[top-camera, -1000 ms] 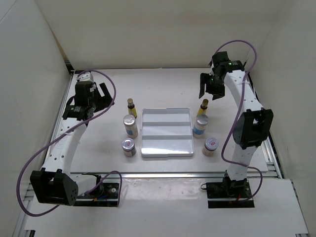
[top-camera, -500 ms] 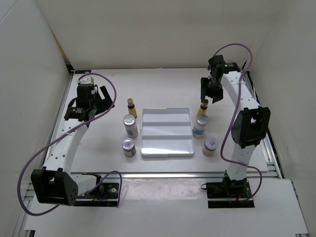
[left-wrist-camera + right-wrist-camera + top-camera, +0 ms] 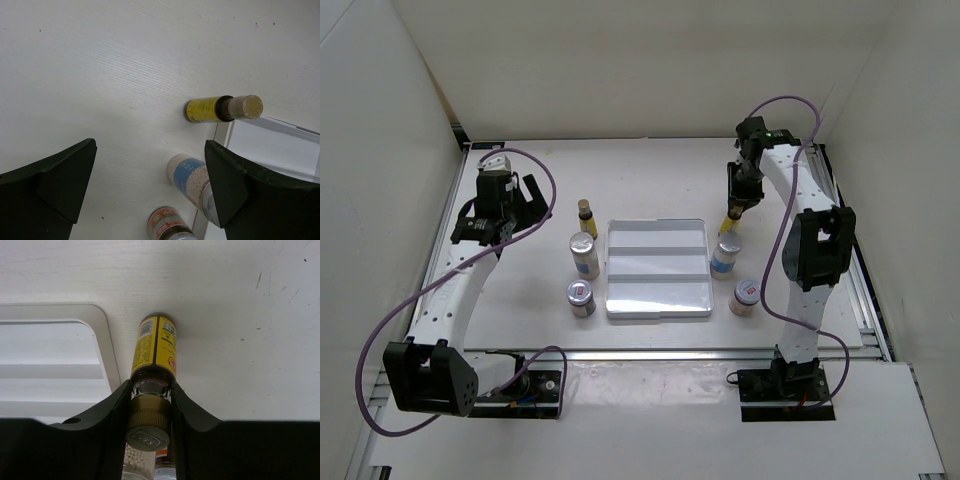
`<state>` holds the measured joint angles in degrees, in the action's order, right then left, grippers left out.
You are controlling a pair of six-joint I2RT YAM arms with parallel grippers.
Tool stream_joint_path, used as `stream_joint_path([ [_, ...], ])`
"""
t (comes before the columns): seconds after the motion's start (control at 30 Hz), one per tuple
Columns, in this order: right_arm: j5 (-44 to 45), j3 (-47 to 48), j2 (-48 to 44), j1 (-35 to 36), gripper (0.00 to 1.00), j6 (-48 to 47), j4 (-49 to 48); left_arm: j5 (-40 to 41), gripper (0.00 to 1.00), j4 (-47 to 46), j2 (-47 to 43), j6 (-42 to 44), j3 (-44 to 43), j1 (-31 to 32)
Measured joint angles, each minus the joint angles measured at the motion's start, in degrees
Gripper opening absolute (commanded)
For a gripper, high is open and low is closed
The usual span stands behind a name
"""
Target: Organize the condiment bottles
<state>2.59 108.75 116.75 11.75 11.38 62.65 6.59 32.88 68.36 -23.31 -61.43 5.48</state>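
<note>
- My left gripper (image 3: 528, 192) hangs spread wide and holds nothing, over bare table (image 3: 520, 270).
- Beneath it and off toward its right finger stand the left yellow bottle (image 3: 205, 109), a blue bottle (image 3: 187, 176) and a jar (image 3: 162, 224). All three are upright in a row along the tray's left edge, and none is between my jaws.
- The tray (image 3: 657, 290) lies between my two grippers, with no bottle on it yet.
- The right yellow bottle (image 3: 154, 347) stands upright straight below my right gripper (image 3: 151, 390). Its long axis runs in line with my fingers, and its foot is on the table just beside the tray's far right corner.
- That gripper is closed narrow on the bottle's brown cap, with one finger on each side.
- The right arm is plainly the nearer one for this bottle. The tray lies to the left of the gripper, so I judge the move to be a straight lift, then a sideways carry.
- Room is tight on my base side, where the other blue bottle (image 3: 724, 255) and jar (image 3: 745, 295) stand close. A slim bottle on a smooth table would tip if dragged.
</note>
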Motion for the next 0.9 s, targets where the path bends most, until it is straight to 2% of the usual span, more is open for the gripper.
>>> stream_joint_path([
  [0.07,0.0,0.3,0.0,0.0,0.26,0.0,-0.3,0.0,1.00,0.0,0.1,0.2,0.0,0.0],
  [0.1,0.0,0.3,0.0,0.0,0.18,0.0,-0.3,0.0,1.00,0.0,0.2,0.2,0.0,0.0],
  [0.23,0.1,0.3,0.1,0.0,0.05,0.0,-0.3,0.0,1.00,0.0,0.4,0.3,0.0,0.0],
  [0.37,0.9,1.0,-0.2,0.0,0.00,0.0,0.0,0.0,1.00,-0.1,0.8,0.3,0.0,0.0],
  [0.57,1.6,3.6,-4.4,1.2,0.00,0.0,0.5,0.0,1.00,-0.2,1.3,0.1,0.0,0.0],
  [0.73,0.4,4.4,-9.6,5.2,0.00,-1.2,0.4,-0.1,1.00,-0.2,2.2,-0.1,0.0,0.0],
  [0.9,-2.3,4.2,-9.9,10.4,0.00,-2.3,0.4,-0.2,1.00,-0.2,2.5,-0.1,-0.1,0.0],
])
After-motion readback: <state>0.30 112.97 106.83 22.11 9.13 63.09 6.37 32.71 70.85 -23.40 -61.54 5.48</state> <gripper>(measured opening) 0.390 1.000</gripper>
